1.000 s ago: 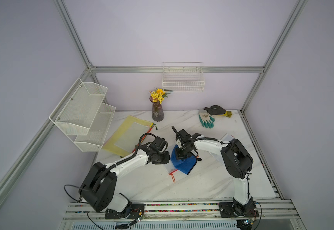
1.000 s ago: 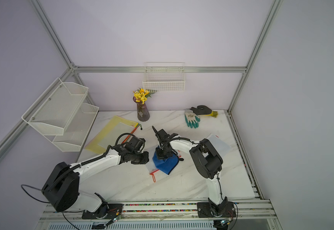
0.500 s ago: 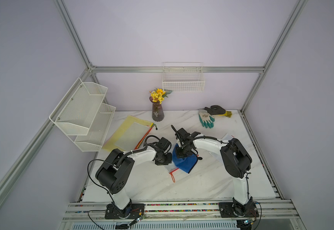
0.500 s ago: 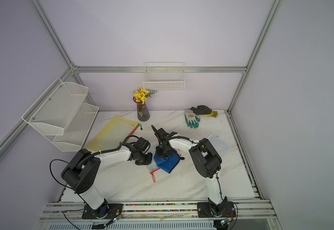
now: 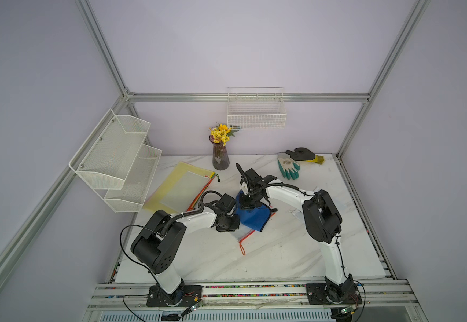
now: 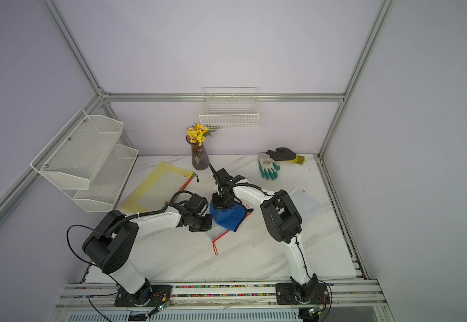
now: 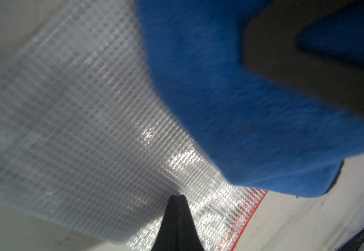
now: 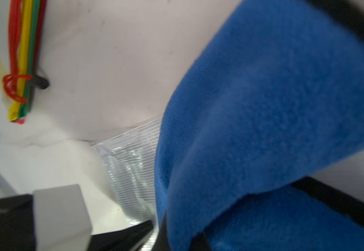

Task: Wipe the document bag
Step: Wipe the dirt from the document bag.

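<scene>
The document bag (image 5: 244,236), clear mesh with a red zip edge, lies flat at the table's centre, mostly covered by a blue cloth (image 5: 254,218). My right gripper (image 5: 247,205) is shut on the cloth's far part and holds it over the bag; the right wrist view shows the blue cloth (image 8: 263,108) wrapped over the jaws and the bag (image 8: 131,156) beside it. My left gripper (image 5: 228,224) is shut, and in its wrist view the left gripper (image 7: 177,196) presses its tips on the bag's mesh (image 7: 85,130), just beside the cloth (image 7: 241,108).
A stack of yellow zip bags (image 5: 179,186) lies at the left. A vase of yellow flowers (image 5: 220,157) stands behind the arms. Work gloves (image 5: 289,166) lie at the back right. A white shelf rack (image 5: 118,159) and a wire basket (image 5: 256,117) hang on the walls.
My left gripper has closed fully and come down onto the bag, its elbow swinging inward. The right gripper with the cloth has moved toward the back and a little up.
</scene>
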Robot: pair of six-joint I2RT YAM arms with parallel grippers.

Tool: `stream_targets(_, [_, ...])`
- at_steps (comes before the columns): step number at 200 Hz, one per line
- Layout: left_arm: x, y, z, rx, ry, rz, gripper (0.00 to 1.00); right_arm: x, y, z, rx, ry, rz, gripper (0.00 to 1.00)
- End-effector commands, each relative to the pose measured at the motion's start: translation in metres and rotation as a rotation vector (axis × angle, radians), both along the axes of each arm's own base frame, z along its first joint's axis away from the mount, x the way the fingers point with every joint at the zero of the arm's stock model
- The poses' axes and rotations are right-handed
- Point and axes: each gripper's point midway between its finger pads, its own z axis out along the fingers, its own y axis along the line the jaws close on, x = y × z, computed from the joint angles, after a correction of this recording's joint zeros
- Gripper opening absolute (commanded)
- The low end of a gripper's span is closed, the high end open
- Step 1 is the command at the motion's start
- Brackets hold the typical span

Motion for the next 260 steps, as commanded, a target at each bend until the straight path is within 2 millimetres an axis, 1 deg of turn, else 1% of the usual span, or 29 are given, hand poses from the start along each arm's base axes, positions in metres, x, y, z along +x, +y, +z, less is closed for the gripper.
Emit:
stream_targets(1, [-0.046,0.045,-0.053,0.199,0.176,0.013,0.0,-0.019,0.034,-0.013,0.177,0.169,0.017,0.0])
stream_targets(10, [-0.047,0.045,-0.053,0.2,0.178,0.014,0.0,-0.02,0.03,-0.024,0.165,0.192,-0.001,0.0])
stream_targets(20, [-0.048,0.046,-0.053,0.206,0.183,0.016,0.0,-0.015,0.019,-0.035,0.126,0.193,-0.039,0.0])
stream_targets(29, [-0.05,0.049,-0.055,0.215,0.191,0.019,0.0,-0.005,-0.001,-0.045,0.066,0.17,-0.096,0.0])
stream_targets(37, [-0.053,0.051,-0.057,0.223,0.2,0.022,0.0,0.011,-0.028,-0.048,-0.005,0.127,-0.161,0.0])
stream_targets(45, [-0.056,0.053,-0.059,0.229,0.21,0.024,0.0,0.024,-0.055,-0.046,-0.091,0.072,-0.2,0.0])
stream_targets(54, [-0.06,0.055,-0.061,0.232,0.217,0.027,0.0,0.037,-0.085,-0.038,-0.197,-0.001,-0.231,0.0])
stream_targets(65, [-0.064,0.058,-0.063,0.234,0.228,0.028,0.0,0.052,-0.116,-0.028,-0.31,-0.081,-0.263,0.0])
stream_targets(76, [-0.067,0.059,-0.064,0.234,0.235,0.031,0.0,0.063,-0.138,-0.018,-0.393,-0.149,-0.281,0.0])
stream_targets(86, [-0.069,0.061,-0.064,0.237,0.235,0.036,0.0,0.069,-0.148,-0.01,-0.449,-0.195,-0.274,0.0])
stream_targets(93, [-0.069,0.061,-0.065,0.237,0.234,0.037,0.0,0.069,-0.15,-0.006,-0.472,-0.21,-0.248,0.0])
stream_targets(101, [-0.068,0.061,-0.064,0.235,0.232,0.037,0.0,0.066,-0.147,-0.001,-0.482,-0.213,-0.221,0.0])
stream_targets(105, [-0.067,0.06,-0.064,0.233,0.229,0.038,0.0,0.063,-0.143,0.002,-0.474,-0.216,-0.199,0.0])
stream_targets(110, [-0.066,0.059,-0.064,0.231,0.228,0.039,0.0,0.057,-0.131,0.005,-0.43,-0.205,-0.161,0.0])
stream_targets(122, [-0.063,0.056,-0.063,0.222,0.223,0.04,0.0,0.033,-0.1,0.016,-0.314,-0.13,-0.058,0.0])
stream_targets(133, [-0.059,0.054,-0.062,0.22,0.215,0.041,0.0,0.002,-0.064,0.031,-0.176,-0.05,0.046,0.0])
stream_targets(145, [-0.056,0.053,-0.06,0.218,0.204,0.043,0.0,-0.029,-0.034,0.045,-0.051,0.026,0.114,0.0])
stream_targets(151, [-0.054,0.052,-0.059,0.216,0.201,0.042,0.0,-0.044,-0.021,0.049,0.011,0.071,0.13,0.0])
stream_targets(162, [-0.053,0.051,-0.059,0.218,0.197,0.043,0.0,-0.062,-0.008,0.048,0.076,0.141,0.125,0.0])
stream_targets(174, [-0.053,0.052,-0.059,0.22,0.198,0.041,0.0,-0.077,-0.004,0.033,0.094,0.213,0.121,0.0])
stream_targets(187, [-0.054,0.052,-0.059,0.222,0.201,0.04,0.0,-0.086,-0.006,0.01,0.081,0.273,0.087,0.0])
stream_targets(203, [-0.056,0.055,-0.058,0.227,0.196,0.041,0.0,-0.094,-0.018,-0.02,0.029,0.354,0.035,0.0])
stream_targets(218, [-0.059,0.057,-0.059,0.232,0.199,0.041,0.0,-0.093,-0.037,-0.042,-0.047,0.356,-0.016,0.0])
stream_targets(229, [-0.061,0.059,-0.06,0.234,0.203,0.039,0.0,-0.088,-0.059,-0.052,-0.116,0.335,-0.068,0.0])
stream_targets(235, [-0.063,0.06,-0.06,0.236,0.205,0.038,0.0,-0.081,-0.074,-0.055,-0.163,0.305,-0.101,0.0])
stream_targets(243, [-0.066,0.062,-0.061,0.238,0.21,0.039,0.0,-0.07,-0.095,-0.053,-0.225,0.252,-0.148,0.0])
stream_targets(254, [-0.07,0.065,-0.062,0.24,0.212,0.041,0.0,-0.051,-0.123,-0.041,-0.312,0.156,-0.201,0.0])
stream_targets(260, [-0.072,0.066,-0.061,0.24,0.213,0.042,0.0,-0.039,-0.137,-0.03,-0.354,0.094,-0.226,0.0])
